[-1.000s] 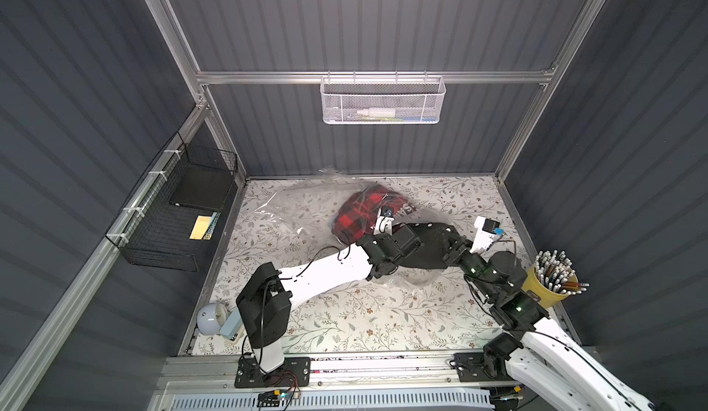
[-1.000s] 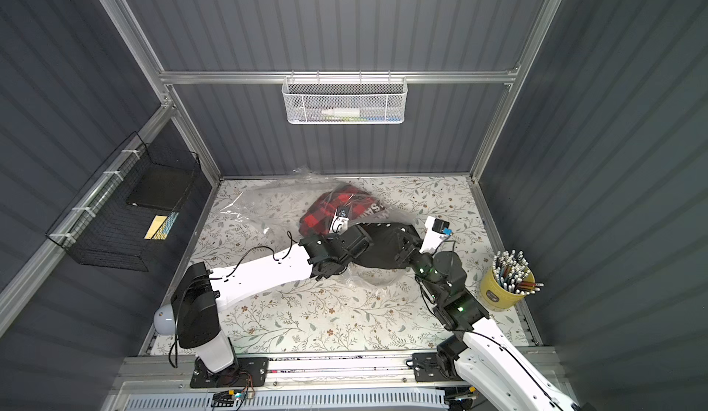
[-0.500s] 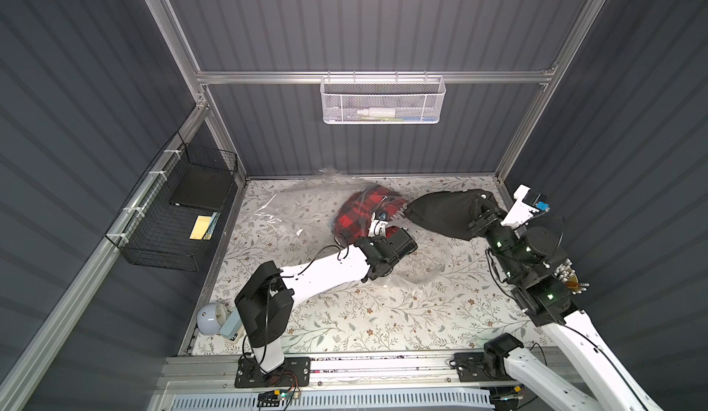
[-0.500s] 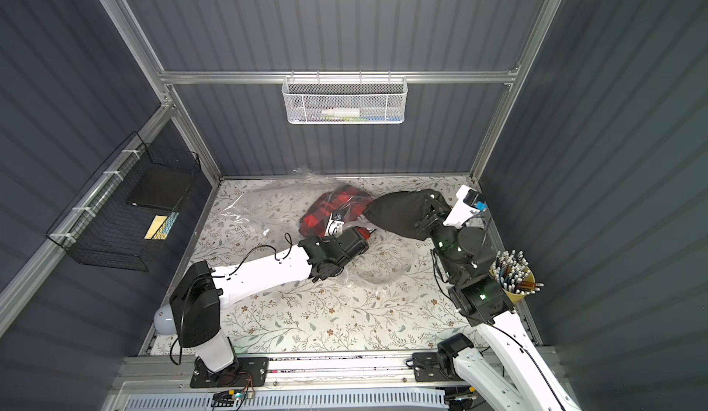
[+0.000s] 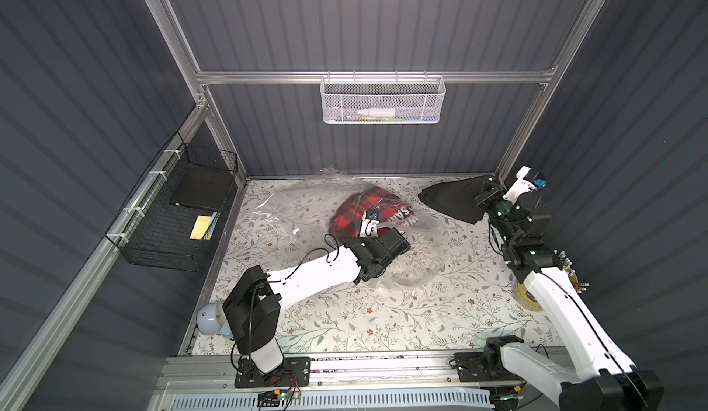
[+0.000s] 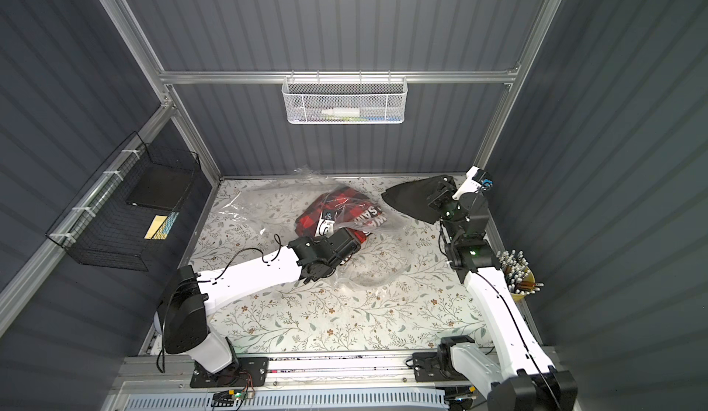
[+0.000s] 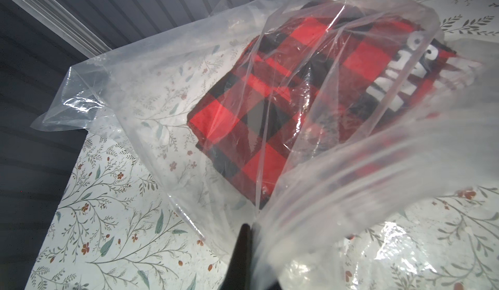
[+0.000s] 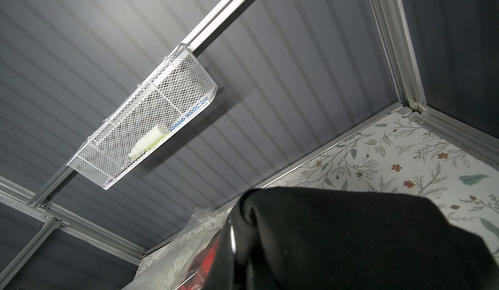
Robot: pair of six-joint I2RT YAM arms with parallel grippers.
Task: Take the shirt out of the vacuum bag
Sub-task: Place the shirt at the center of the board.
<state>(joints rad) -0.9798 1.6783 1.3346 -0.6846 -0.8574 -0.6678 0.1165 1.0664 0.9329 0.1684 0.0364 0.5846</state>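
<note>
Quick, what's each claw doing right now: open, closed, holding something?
Left gripper: shut, pinching the vacuum bag.
Right gripper: shut on the black shirt, outside the bag.

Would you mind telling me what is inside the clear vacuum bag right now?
Inside the vacuum bag lies a folded red-and-black plaid garment with white lettering. Anything beneath it is covered by the garment itself.

The only writing I can find is big white letters on the red plaid garment inside the vacuum bag, starting "SA" (the rest is creased and unreadable).
</note>
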